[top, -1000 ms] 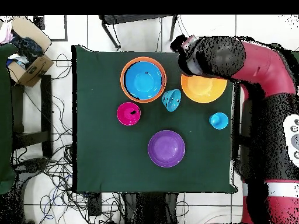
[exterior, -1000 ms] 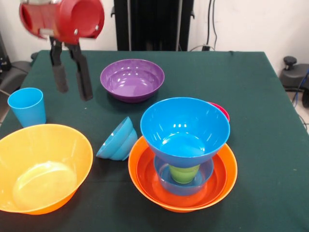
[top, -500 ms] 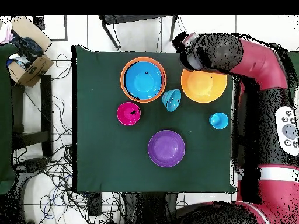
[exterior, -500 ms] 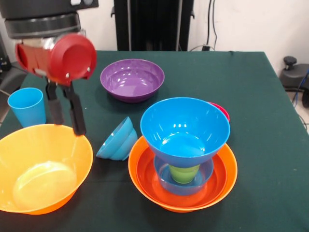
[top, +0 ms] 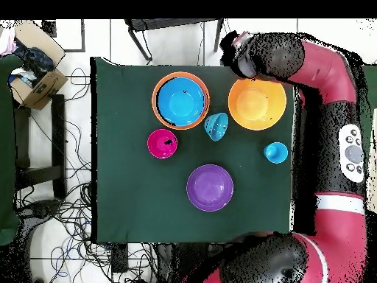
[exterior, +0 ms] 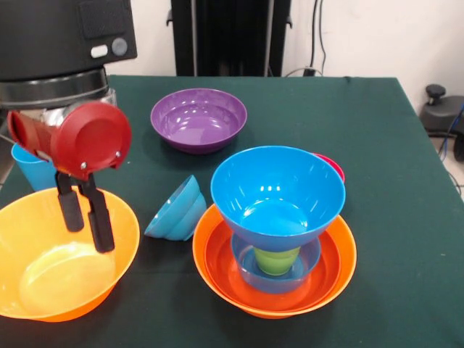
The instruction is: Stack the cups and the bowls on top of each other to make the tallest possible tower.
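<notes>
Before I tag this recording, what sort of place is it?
Probably a robotics lab, not a home: a dark green cloth-covered table on a white tiled floor, loose black cables trailing beside it, an open cardboard box nearby, and the red robot arm.

My wrist blocks most of the light blue cup (exterior: pixel 25 168) from the front, only a sliver of its side shows. The pink-red bowl (exterior: pixel 332 166) is almost all hidden behind the big blue bowl (exterior: pixel 278 194), just a bit of rim pokes out. The lime green cup (exterior: pixel 277 260) only shows between the big blue bowl and the small blue bowl (exterior: pixel 275 270) around it. From overhead my own arm covers my fingers (exterior: pixel 85 215) completely. The yellow-orange bowl (exterior: pixel 65 254) gets clipped by the left edge.
</notes>
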